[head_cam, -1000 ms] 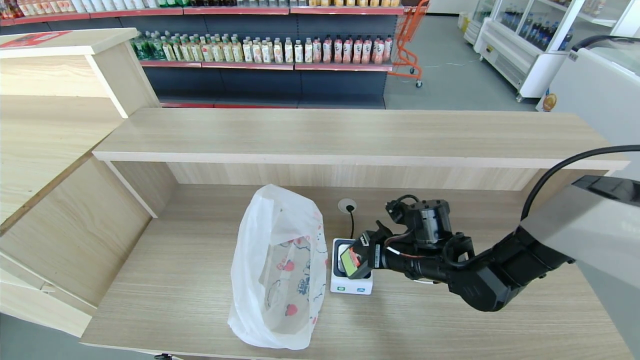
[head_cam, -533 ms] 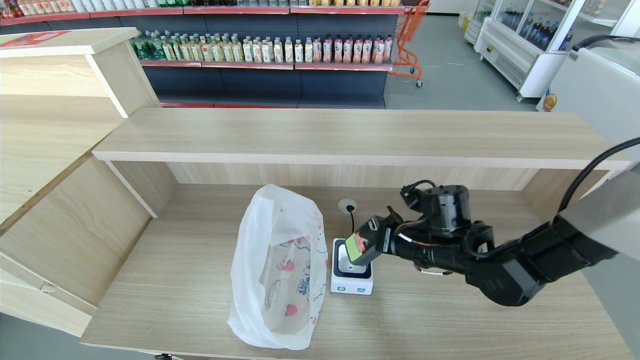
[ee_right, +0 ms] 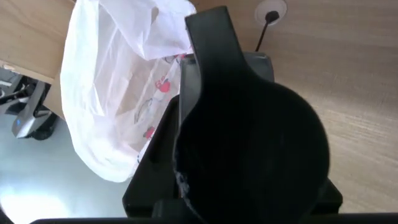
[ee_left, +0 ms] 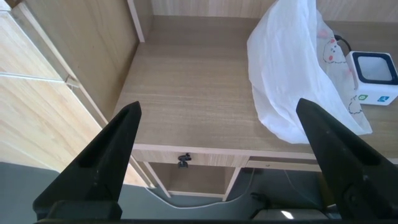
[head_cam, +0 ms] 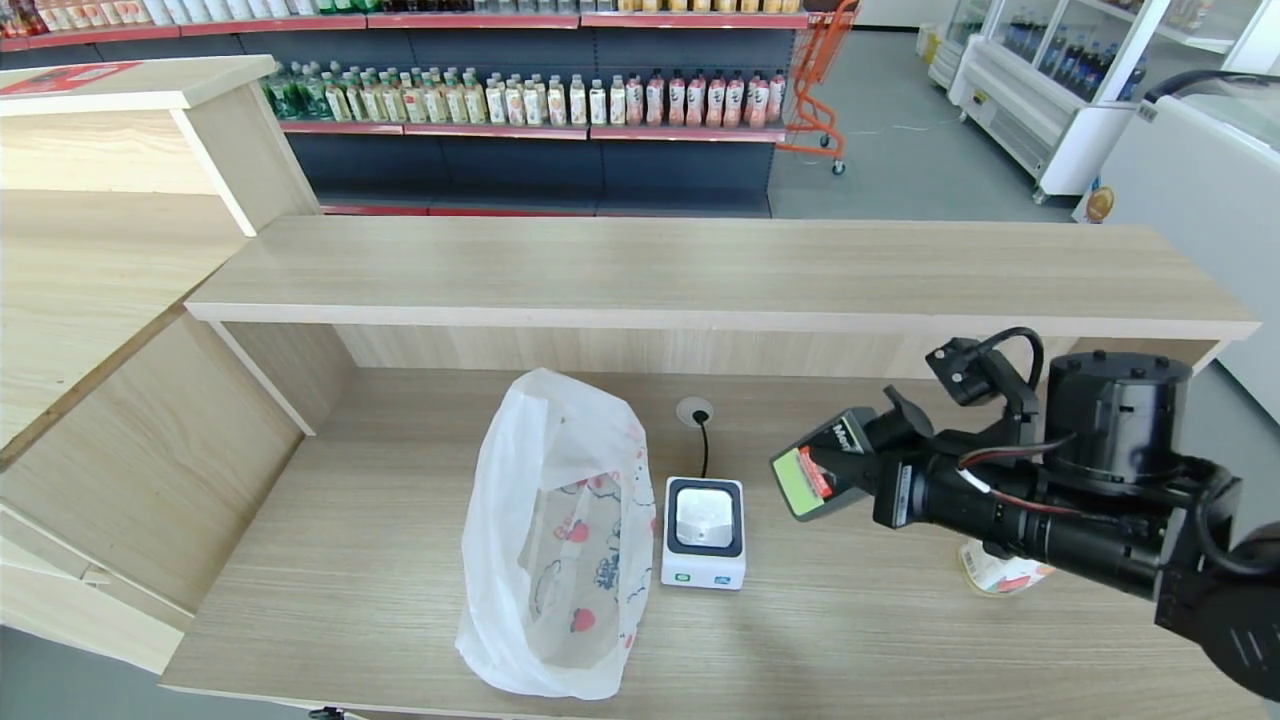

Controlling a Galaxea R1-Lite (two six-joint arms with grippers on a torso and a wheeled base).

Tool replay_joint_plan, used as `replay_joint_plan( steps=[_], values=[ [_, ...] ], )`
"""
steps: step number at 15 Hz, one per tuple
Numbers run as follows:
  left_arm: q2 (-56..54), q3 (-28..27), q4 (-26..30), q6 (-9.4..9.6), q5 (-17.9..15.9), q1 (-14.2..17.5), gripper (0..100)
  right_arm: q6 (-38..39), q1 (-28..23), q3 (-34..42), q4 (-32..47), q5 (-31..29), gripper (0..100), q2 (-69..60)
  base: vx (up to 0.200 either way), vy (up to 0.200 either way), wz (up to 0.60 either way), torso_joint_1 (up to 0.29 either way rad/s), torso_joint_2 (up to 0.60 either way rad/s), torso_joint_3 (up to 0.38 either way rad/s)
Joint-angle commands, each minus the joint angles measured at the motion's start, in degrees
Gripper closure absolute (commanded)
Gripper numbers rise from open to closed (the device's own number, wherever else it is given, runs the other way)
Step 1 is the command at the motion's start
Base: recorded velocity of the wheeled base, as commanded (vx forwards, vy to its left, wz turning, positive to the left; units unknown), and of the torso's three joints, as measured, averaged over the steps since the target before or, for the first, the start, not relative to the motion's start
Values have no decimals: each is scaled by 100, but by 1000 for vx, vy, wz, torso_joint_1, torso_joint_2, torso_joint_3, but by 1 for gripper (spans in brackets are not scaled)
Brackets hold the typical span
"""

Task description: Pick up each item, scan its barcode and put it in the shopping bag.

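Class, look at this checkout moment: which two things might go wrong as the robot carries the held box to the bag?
1. The shopping bag stands limp, nothing holding it open, so the box in the right gripper may catch its rim and drop.
2. The scanner sits between box and bag; a low path might knock it.

A white shopping bag (head_cam: 555, 540) is seen standing open near the front edge of the wooden counter (head_cam: 350, 580). A white scanner (head_cam: 703, 573) is set just beside the bag, on its right, with a cable run to a round port (head_cam: 694, 409) by the back wall. A small box (head_cam: 800, 483) with a green and red face is clamped in the right gripper (head_cam: 835, 462), above the counter and right of the scanner. A labelled container (head_cam: 990, 575) is partly hidden under the arm.
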Motion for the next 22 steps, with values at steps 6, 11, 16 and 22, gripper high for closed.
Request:
replay_joint_plan(
  steps=[6, 11, 16, 22],
  values=[
    [1, 0, 0, -18, 1, 0, 0, 94, -9, 308, -20, 12, 100, -296, 0, 0, 0, 0, 0, 0],
    [1, 0, 0, -35, 1, 0, 0, 568, -27, 264, 15, 4, 100, -216, 0, 200, 0, 2, 1, 2],
    [1, 0, 0, -26, 1, -9, 0, 674, -36, 335, 24, -5, 100, -58, 0, 40, 0, 2, 2, 1],
    [1, 0, 0, -26, 1, 0, 0, 111, 193, -614, -37, -5, 100, 1568, 0, 0, 0, 0, 0, 0]
  ],
)
